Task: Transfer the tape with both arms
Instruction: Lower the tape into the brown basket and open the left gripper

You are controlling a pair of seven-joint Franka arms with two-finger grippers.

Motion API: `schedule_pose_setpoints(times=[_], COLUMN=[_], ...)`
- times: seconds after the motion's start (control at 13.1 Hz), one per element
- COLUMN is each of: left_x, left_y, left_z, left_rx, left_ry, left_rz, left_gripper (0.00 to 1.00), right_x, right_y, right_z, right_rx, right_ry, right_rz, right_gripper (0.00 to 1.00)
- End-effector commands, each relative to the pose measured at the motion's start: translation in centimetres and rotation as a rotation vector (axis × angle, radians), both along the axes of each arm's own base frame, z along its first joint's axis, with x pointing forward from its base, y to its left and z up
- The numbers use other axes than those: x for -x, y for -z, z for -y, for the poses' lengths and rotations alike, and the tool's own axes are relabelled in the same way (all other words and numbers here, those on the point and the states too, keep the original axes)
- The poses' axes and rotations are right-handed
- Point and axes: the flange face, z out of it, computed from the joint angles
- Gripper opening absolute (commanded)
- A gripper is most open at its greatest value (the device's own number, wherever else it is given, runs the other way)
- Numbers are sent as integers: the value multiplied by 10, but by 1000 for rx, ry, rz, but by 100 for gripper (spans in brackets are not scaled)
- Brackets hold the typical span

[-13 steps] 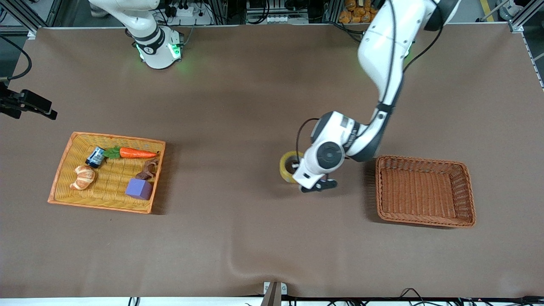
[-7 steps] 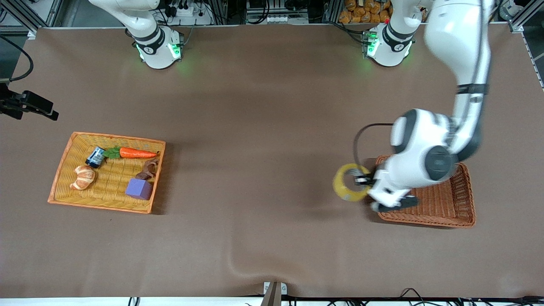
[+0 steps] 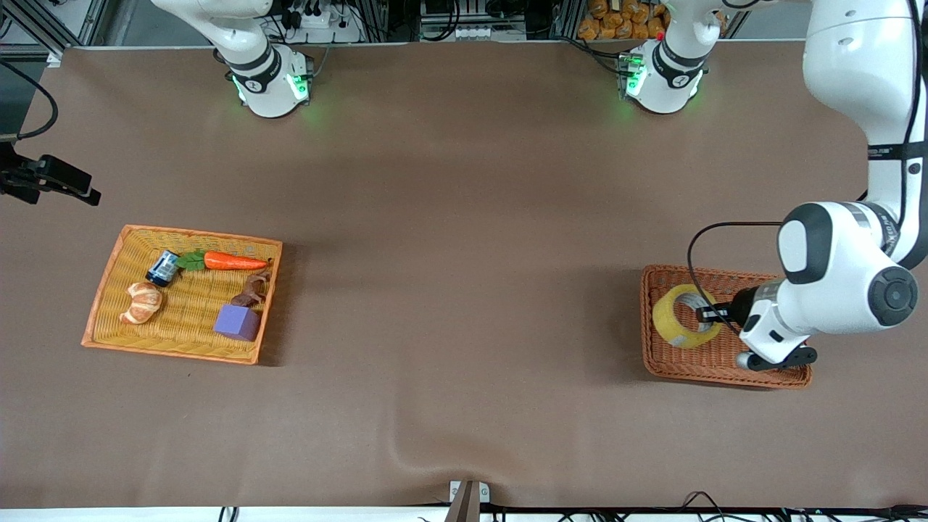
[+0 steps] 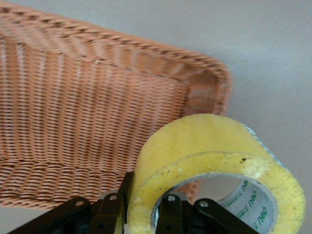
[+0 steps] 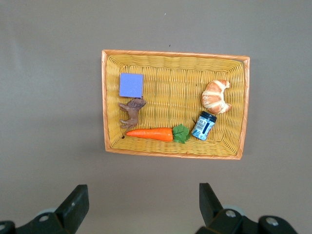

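Counter [image 3: 464,203] covered in brown cloth, seen from high above. Toward the right arm's end sits a yellow woven tray with an orange rim [image 3: 99,304]. Inside it lie an orange carrot with green leaves [image 3: 226,261], a small dark blue jar [image 3: 162,267], a golden croissant [image 3: 141,301], a brown animal figure [image 3: 251,289] and a purple cube [image 3: 237,322]. The right claw [image 5: 141,207] hangs high over the counter just beside this tray, fingers spread wide with nothing between them. Toward the left arm's end sits a reddish-brown wicker basket [image 3: 725,373]. Over that basket the left claw [image 3: 705,315] is clamped on the wall of a ring-shaped roll of yellowish translucent packing tape [image 3: 680,317], one finger [image 4: 168,217] inside the ring.
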Motion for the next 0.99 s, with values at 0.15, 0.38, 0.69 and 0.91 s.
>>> schedule_pose_setpoints(times=[0.15, 0.38, 0.69, 0.91], left_x=[-2, -6, -5, -15], left_y=[23, 53, 71, 9], left_z=[-15, -43, -65, -66], left_rx=[3, 10, 21, -34], left_ry=[5, 32, 67, 108], left_rz=[-20, -4, -10, 82], left_gripper=[0, 0, 99, 100], right_x=[7, 6, 6, 6], right_y=[-1, 1, 0, 0], right_z=[-3, -3, -3, -4], right_rx=[9, 9, 9, 7], right_ry=[14, 14, 14, 13], right_rz=[5, 3, 5, 4], right_gripper=[100, 100, 100, 100])
